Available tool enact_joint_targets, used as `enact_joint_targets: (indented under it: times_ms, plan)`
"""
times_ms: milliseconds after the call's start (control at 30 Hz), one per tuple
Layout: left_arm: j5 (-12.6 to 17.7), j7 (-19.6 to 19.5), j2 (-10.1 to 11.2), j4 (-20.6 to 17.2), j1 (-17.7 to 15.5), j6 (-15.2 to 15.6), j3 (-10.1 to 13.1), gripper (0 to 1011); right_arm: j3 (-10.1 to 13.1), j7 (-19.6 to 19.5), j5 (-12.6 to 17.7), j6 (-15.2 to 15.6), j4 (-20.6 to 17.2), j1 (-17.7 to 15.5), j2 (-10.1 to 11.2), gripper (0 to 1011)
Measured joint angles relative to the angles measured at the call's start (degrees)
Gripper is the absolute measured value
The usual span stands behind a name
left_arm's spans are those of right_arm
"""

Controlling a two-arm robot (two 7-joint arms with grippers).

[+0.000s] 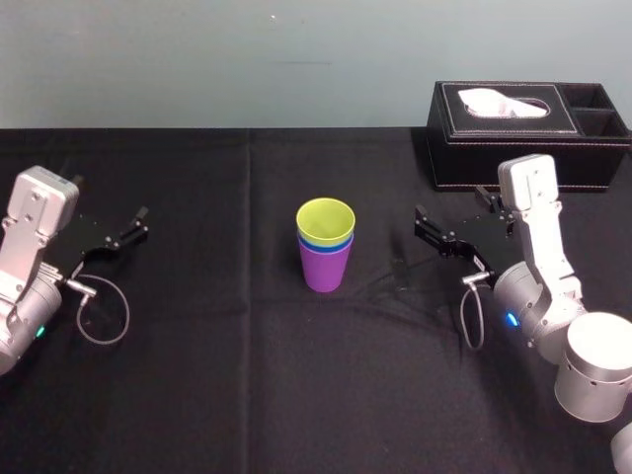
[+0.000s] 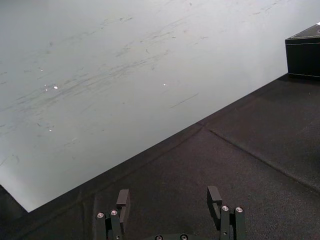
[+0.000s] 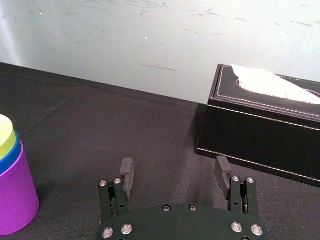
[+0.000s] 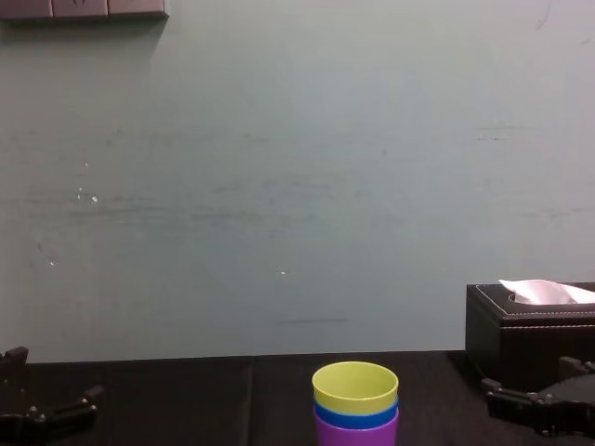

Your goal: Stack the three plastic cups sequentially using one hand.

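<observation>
Looks done, three plastic cups (image 1: 325,247) nested. Seeing right gripper (image 1: 423,225) and left gripper (image 1: 141,222) both spread wide, empty. Could topple the stack if swung past low.

Black tissue box (image 1: 464,148) on black-clothed table (image 1: 197,395), far right

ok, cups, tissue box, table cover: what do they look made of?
The cups look like smooth moulded plastic: even solid colour, thin rims, soft sheen. The tissue box looks like black leather or imitation, with pale stitched seams. The table cover is matte black cloth, creased.
</observation>
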Motion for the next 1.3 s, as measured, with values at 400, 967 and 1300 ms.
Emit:
enact_joint_targets:
  times_ms: [400, 967, 1300]
  plan:
    - [0.00, 0.00, 0.00, 0.00, 0.00, 0.00, 0.00, 1011, 0.00, 0.00, 0.00, 0.00, 0.00, 0.00, 0.00, 1002]
    - [0.00, 0.00, 0.00, 0.00, 0.00, 0.00, 0.00, 1011, 0.00, 0.00, 0.00, 0.00, 0.00, 0.00, 0.00, 1003]
    - [0.00, 0.00, 0.00, 0.00, 0.00, 0.00, 0.00, 1011, 0.00, 0.00, 0.00, 0.00, 0.00, 0.00, 0.00, 1003]
